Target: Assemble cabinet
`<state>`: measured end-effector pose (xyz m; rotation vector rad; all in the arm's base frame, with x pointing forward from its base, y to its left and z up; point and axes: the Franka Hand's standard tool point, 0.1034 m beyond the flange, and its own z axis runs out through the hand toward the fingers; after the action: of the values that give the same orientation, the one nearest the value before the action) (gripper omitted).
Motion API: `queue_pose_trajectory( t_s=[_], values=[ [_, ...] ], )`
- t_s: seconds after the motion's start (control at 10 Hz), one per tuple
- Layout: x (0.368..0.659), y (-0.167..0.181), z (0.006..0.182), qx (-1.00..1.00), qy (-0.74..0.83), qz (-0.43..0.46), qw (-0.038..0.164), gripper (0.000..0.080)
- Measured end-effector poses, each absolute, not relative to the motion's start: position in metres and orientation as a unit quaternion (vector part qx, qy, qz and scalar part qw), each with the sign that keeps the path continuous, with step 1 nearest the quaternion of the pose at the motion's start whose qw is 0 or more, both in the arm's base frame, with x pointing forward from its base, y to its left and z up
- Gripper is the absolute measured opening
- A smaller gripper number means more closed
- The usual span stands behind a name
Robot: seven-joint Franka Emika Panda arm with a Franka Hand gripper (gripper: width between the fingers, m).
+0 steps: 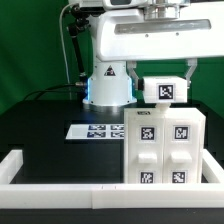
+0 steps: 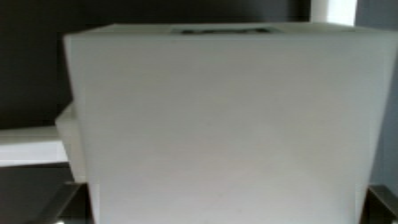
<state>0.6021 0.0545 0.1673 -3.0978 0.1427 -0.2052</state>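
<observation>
The cabinet body [image 1: 165, 148] is a tall white box with several tag markers on its front. It stands upright at the exterior view's right, near the front rim. A smaller white block [image 1: 165, 90] with one tag marker sits right at the body's top. I cannot tell whether it touches the body. My gripper [image 1: 165, 86] comes down from above and is shut on this block, with one finger on each side. In the wrist view the white block [image 2: 214, 120] fills almost the whole picture. My gripper [image 2: 217, 212] shows only as dark finger edges at the block's sides.
The marker board [image 1: 96, 130] lies flat on the black table to the exterior view's left of the cabinet body. A low white rim [image 1: 60, 195] borders the table's front and sides. The robot's base [image 1: 108, 85] stands behind.
</observation>
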Motion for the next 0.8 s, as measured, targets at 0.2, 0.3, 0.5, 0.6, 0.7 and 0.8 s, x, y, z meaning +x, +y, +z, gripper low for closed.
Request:
queue_pose_trajectory(
  t_s=[0.2,0.3,0.5,0.6,0.7,0.8],
  values=[
    [0.605,0.054,0.162,-0.997,0.037,-0.064,0.016,0.0564],
    [0.604,0.054,0.160,-0.997,0.036,-0.062,0.015,0.0564],
    [0.602,0.054,0.153,-0.998,0.030,-0.057,0.014,0.0564],
    [0.602,0.055,0.152,-0.998,0.030,-0.058,0.014,0.0564],
    [0.602,0.056,0.152,-0.997,0.029,-0.063,0.015,0.0564],
    [0.604,0.057,0.152,-0.997,0.029,-0.069,0.015,0.0564]
  ],
)
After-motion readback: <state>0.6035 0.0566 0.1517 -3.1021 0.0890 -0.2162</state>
